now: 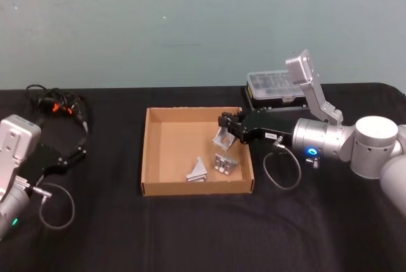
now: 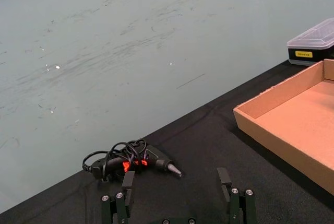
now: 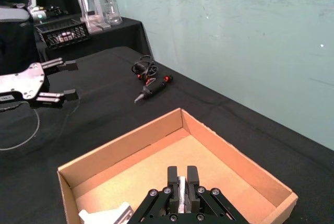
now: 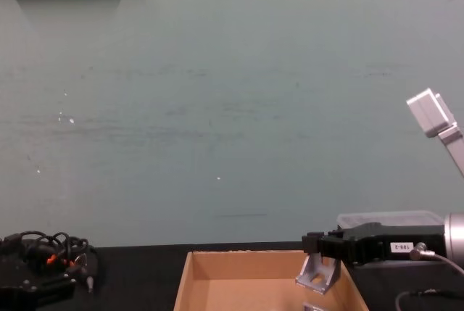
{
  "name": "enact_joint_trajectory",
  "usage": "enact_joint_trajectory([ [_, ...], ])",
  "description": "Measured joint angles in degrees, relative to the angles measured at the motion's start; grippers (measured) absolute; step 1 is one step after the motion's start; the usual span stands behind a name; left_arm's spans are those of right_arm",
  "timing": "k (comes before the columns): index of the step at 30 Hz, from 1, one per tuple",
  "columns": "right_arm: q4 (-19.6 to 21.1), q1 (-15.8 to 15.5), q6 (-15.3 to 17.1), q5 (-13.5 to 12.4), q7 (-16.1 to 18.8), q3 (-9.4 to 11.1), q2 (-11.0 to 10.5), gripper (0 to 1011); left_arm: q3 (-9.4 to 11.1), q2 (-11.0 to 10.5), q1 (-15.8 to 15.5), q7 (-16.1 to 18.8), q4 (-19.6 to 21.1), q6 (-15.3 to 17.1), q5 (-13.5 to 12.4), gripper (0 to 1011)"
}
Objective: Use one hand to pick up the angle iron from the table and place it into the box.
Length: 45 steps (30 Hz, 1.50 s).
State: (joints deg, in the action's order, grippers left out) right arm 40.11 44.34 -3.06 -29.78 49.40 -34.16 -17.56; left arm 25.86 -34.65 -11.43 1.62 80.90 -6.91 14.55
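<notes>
My right gripper [image 1: 226, 123] reaches over the right part of the brown cardboard box [image 1: 147, 151] and is shut on a small silvery angle iron [image 1: 222, 137]. The chest view shows that angle iron [image 4: 319, 273] hanging from the gripper [image 4: 320, 243] above the box [image 4: 239, 256], clear of its floor. In the right wrist view the bracket [image 3: 181, 192] sits clamped between the black fingers [image 3: 171, 176]. Two more silvery brackets [image 1: 198, 172] [image 1: 224, 163] lie on the box floor. My left gripper [image 1: 79, 148] is parked open at the far left of the black table [image 1: 190, 234].
A black organiser case with a clear lid [image 1: 273, 88] stands behind the box's right corner, close to my right arm. A black power tool with a coiled cable [image 1: 57, 103] lies at the back left. The table's front stretch is bare.
</notes>
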Motion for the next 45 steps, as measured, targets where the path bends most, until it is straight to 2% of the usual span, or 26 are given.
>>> enact_joint_trajectory([
  [6, -3.6, 1.4, -0.3, 1.0, 0.7, 0.1, 1.4, 120, 0.0, 0.0, 0.0, 0.0, 0.0, 0.0, 0.0, 1000],
  [25, -2.7, 1.1, -0.3, 0.7, 0.7, 0.1, 1.1, 121, 0.0, 0.0, 0.0, 0.0, 0.0, 0.0, 0.0, 1000],
  [32, -2.6, 1.1, -0.2, 0.7, 0.7, 0.0, 1.0, 287, 0.0, 0.0, 0.0, 0.0, 0.0, 0.0, 0.0, 1000],
  [33, -2.6, 1.1, -0.2, 0.7, 0.7, 0.0, 1.0, 355, 0.0, 0.0, 0.0, 0.0, 0.0, 0.0, 0.0, 1000],
  [36, -2.6, 1.0, -0.2, 0.6, 0.7, 0.0, 1.0, 411, 0.0, 0.0, 0.0, 0.0, 0.0, 0.0, 0.0, 1000],
  [37, -2.6, 1.0, -0.2, 0.6, 0.7, 0.0, 1.0, 472, 0.0, 0.0, 0.0, 0.0, 0.0, 0.0, 0.0, 1000],
  [39, -2.6, 1.0, -0.2, 0.6, 0.7, 0.0, 1.0, 511, 0.0, 0.0, 0.0, 0.0, 0.0, 0.0, 0.0, 1000],
  [40, -2.6, 1.0, -0.2, 0.6, 0.7, 0.0, 1.0, 570, 0.0, 0.0, 0.0, 0.0, 0.0, 0.0, 0.0, 1000],
  [43, -2.5, 1.0, -0.2, 0.6, 0.7, 0.0, 1.0, 627, 0.0, 0.0, 0.0, 0.0, 0.0, 0.0, 0.0, 1000],
  [45, -2.5, 1.0, -0.2, 0.6, 0.7, 0.0, 1.0, 713, 0.0, 0.0, 0.0, 0.0, 0.0, 0.0, 0.0, 1000],
])
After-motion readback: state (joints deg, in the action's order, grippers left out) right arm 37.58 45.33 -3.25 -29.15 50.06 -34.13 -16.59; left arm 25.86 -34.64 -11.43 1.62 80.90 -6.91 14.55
